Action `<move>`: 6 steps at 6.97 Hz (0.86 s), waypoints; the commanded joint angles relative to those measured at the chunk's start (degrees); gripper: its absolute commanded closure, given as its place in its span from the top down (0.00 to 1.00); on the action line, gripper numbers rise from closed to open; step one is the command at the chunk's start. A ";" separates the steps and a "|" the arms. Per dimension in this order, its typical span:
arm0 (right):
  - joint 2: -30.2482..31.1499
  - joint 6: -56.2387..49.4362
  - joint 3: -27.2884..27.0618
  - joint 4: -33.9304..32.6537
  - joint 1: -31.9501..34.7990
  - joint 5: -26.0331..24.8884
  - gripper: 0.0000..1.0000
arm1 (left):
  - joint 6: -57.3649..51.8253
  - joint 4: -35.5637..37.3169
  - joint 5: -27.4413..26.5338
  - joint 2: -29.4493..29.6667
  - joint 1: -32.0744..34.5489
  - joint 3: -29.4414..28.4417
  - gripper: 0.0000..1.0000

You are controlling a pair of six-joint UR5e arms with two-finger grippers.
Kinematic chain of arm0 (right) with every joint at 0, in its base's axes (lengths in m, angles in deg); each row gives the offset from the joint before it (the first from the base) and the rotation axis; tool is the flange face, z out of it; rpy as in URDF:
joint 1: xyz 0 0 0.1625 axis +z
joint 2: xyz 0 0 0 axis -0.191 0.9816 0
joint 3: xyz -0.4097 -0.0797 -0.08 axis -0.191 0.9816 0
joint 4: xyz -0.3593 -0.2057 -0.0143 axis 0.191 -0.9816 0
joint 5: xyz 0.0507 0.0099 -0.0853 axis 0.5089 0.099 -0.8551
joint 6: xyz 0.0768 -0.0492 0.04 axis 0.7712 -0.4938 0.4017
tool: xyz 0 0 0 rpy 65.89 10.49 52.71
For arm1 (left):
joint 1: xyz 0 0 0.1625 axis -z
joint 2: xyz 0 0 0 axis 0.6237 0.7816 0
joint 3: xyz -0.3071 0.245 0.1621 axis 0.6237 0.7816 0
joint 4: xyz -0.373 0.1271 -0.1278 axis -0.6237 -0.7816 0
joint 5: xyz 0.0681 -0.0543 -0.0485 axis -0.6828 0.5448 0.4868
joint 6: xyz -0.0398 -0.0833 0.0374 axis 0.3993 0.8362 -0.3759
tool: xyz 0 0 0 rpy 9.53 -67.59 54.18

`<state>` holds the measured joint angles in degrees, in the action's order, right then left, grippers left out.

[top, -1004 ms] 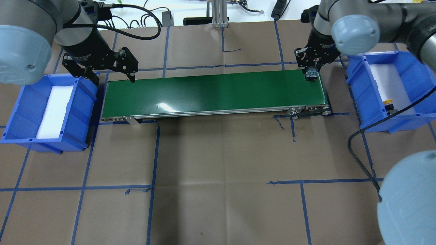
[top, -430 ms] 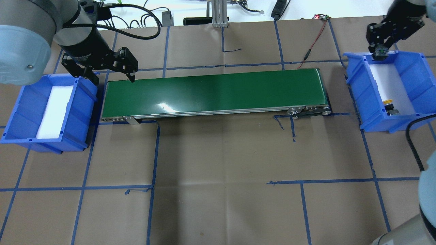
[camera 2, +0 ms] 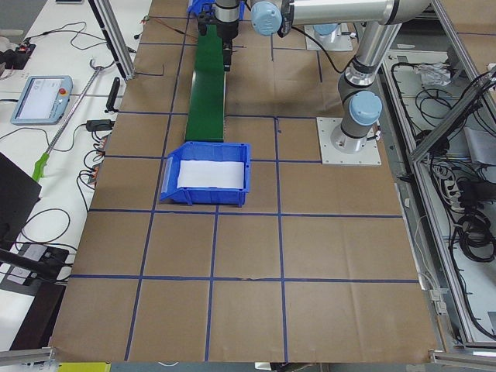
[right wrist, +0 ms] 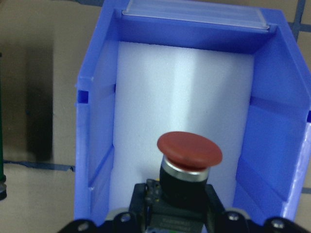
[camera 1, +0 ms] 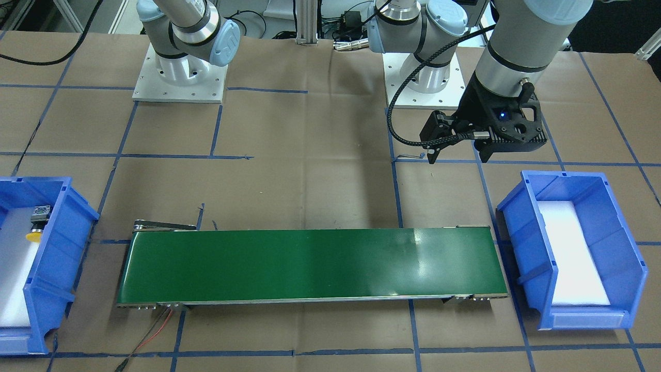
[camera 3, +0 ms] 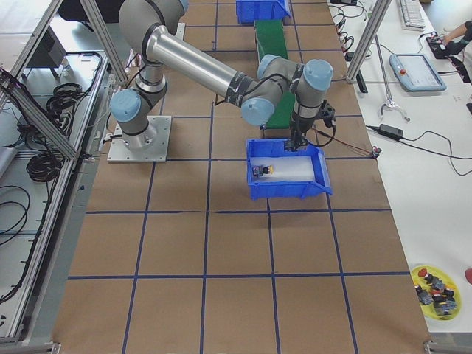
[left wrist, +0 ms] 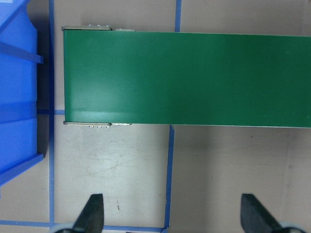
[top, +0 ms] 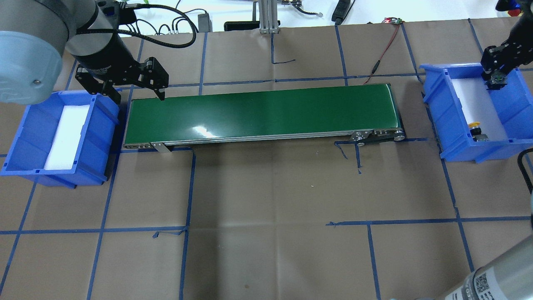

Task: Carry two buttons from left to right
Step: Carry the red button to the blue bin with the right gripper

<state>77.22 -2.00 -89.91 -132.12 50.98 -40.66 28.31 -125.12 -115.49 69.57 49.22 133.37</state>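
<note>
The red button (right wrist: 189, 150) is held in my right gripper (top: 495, 80), cap sideways, above the white foam at the far end of the right blue bin (top: 433, 83); the right wrist view shows the gripper shut on its black body. The yellow button (top: 474, 127) lies on the foam at the near end of that bin, also seen in the front view (camera 1: 36, 227). My left gripper (top: 137, 95) is open and empty, hovering over the left end of the green conveyor (top: 262, 112); its fingertips (left wrist: 92, 216) show in the left wrist view.
The left blue bin (top: 25, 121) holds only white foam. The conveyor belt carries nothing. A red cable (top: 381, 50) runs from the belt's far right corner to the table's back edge. Brown paper with blue tape lines covers the table.
My right gripper has carried the red button from the conveyor's right end to above the right bin. The left arm has not moved.
</note>
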 commanded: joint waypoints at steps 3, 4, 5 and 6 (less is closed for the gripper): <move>-3.59 -4.58 -5.25 -9.32 -1.18 0.58 0.05 | 0.00 0.03 0.00 0.03 0.00 0.00 1.00; -4.83 -4.76 -4.81 -9.43 -1.18 0.58 0.05 | 0.00 0.03 0.00 0.03 0.00 0.00 1.00; -6.32 -4.85 -4.72 -9.43 -1.18 1.19 0.05 | 0.00 0.03 0.00 0.03 0.00 0.00 1.00; -7.81 -5.98 -4.37 -9.87 -1.18 1.45 0.05 | 0.00 0.03 0.00 -0.06 0.00 0.00 1.00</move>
<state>71.22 -7.03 -94.59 -141.53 49.81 -39.61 28.31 -125.09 -115.49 69.59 49.22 133.37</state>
